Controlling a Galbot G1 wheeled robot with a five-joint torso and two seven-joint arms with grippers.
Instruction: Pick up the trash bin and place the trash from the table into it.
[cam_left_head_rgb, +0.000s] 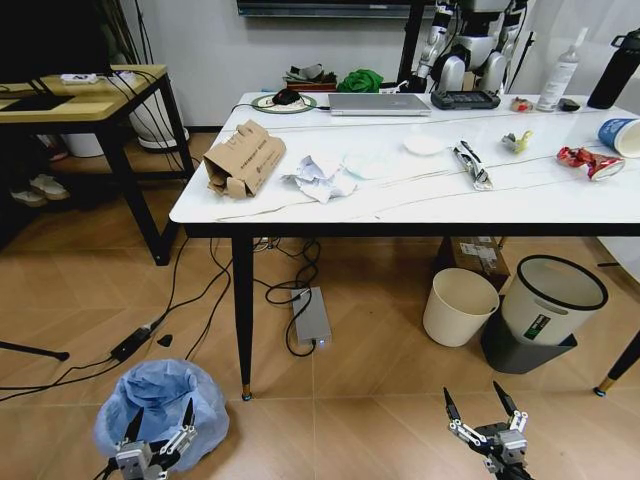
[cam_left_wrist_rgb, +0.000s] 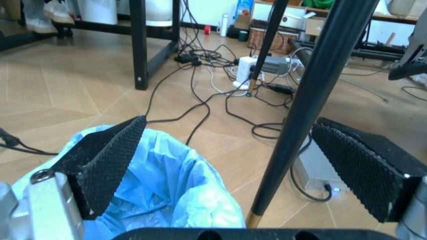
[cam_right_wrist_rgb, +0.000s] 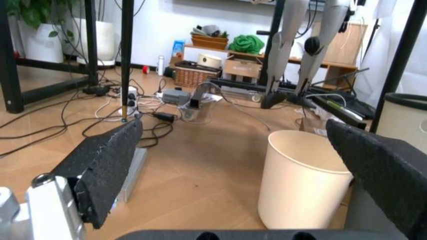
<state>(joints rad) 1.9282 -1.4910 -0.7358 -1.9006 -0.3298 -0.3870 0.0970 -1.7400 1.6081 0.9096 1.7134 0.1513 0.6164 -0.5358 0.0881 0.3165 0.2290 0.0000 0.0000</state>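
The task is at its start. The table (cam_left_head_rgb: 420, 205) in the upper half of the head view carries all the trash (cam_left_head_rgb: 243, 158): cardboard, paper, wrappers, a cup. The trash bin (cam_left_head_rgb: 160, 408) stands on the floor at lower left; its blue bag seems empty, though I see inside only partly. The left gripper (cam_left_head_rgb: 157, 447) hangs just over it, jaws released. The right gripper (cam_left_head_rgb: 483, 423), lower right, is spread too and holds nothing.

text: none legible | torn cardboard (cam_left_head_rgb: 244, 158): dark print, unreadable | dark-based bin (cam_left_head_rgb: 551, 300): label unreadable
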